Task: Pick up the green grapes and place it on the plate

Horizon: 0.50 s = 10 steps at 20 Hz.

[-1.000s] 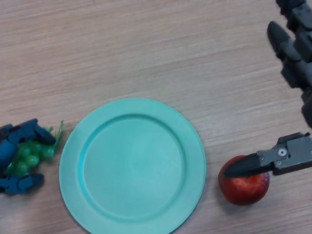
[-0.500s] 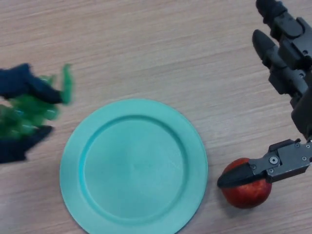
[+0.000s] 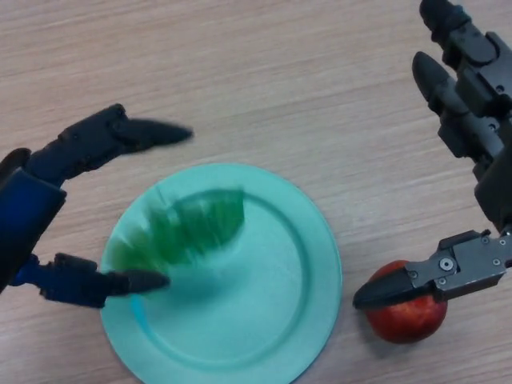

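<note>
Grapes (image 3: 188,230) now sit over my plate (image 3: 312,240), released from my left hand (image 3: 76,156), fingers spread; right hand (image 3: 468,120) idles open above the apple (image 3: 408,310).

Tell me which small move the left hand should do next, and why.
Probably pull the left hand back toward the left, away from the plate. Its fingers are spread open, and the green grapes are already over the plate, no longer gripped. The right hand is idle above the apple.
</note>
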### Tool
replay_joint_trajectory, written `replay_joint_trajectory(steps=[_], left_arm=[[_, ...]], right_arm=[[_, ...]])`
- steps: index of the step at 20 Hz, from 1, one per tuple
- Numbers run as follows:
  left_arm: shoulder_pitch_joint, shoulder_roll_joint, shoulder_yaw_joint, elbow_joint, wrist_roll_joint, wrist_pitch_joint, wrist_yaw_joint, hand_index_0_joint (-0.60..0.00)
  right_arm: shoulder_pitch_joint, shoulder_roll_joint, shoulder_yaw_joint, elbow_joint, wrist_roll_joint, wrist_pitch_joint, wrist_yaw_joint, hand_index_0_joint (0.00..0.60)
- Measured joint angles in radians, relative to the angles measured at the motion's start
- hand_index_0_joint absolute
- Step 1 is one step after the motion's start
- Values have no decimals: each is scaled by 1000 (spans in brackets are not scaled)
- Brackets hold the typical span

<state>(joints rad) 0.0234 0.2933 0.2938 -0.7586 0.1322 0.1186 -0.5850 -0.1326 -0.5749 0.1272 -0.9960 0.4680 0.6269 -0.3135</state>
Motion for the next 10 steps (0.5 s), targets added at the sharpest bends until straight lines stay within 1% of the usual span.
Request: replay_joint_trajectory(steps=[1,2,3,4,5,6,7,8,9,10], left_arm=[[-6,0,0,-21,-11,36,0,0],[-19,0,2,-61,-81,127,20,0],[-37,0,3,-82,-138,189,47,0],[-62,0,15,-105,-241,269,89,0],[-79,0,43,-130,-327,347,115,0],[-93,5,98,-158,-480,444,170,0],[-94,11,139,-172,-581,495,215,0],[-86,18,186,-183,-696,529,278,0],[-67,18,203,-196,-764,538,323,0],[-40,18,204,-207,-835,539,367,0]], right_arm=[[-6,0,0,0,0,0,3,0],[-24,1,0,0,0,1,3,0],[-37,1,0,0,2,4,3,0],[-49,5,-1,0,4,14,3,0],[-59,7,-1,0,5,36,4,0],[-65,12,-2,0,5,63,6,0],[-68,20,-4,0,5,74,13,0],[-74,27,-4,0,5,75,23,0],[-76,28,-6,0,5,75,26,0],[-77,32,-8,0,5,75,26,0]])
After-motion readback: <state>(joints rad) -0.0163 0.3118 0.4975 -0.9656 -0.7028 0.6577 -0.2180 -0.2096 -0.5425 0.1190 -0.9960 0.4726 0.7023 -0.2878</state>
